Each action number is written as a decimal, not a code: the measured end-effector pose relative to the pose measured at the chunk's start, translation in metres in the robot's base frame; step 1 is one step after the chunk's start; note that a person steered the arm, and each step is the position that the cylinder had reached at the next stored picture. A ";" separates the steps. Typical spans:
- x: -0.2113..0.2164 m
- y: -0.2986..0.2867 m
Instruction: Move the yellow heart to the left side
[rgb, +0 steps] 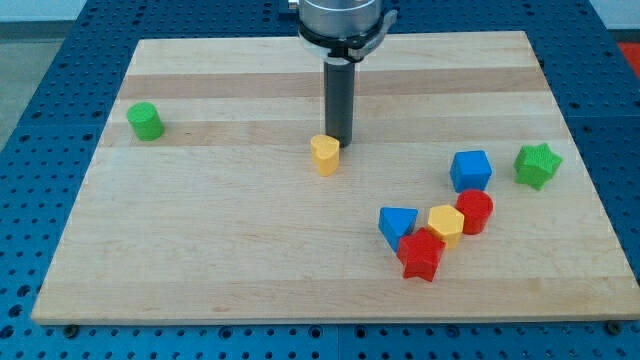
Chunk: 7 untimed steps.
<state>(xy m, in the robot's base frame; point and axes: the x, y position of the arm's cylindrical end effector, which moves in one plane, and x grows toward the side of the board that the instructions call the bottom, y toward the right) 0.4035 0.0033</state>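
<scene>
The yellow heart (325, 155) lies near the middle of the wooden board (200, 250). My tip (340, 142) is at the end of the dark rod, just to the upper right of the yellow heart and touching or almost touching it.
A green cylinder (146, 121) stands at the view's left. At the right are a blue cube (471, 170), a green star (537, 165), a red cylinder (475, 211), a yellow hexagon (445, 224), a blue triangle (397, 224) and a red star (421, 255).
</scene>
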 end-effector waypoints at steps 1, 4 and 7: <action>0.016 0.038; 0.030 0.006; 0.016 -0.073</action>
<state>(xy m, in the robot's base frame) 0.4191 -0.0695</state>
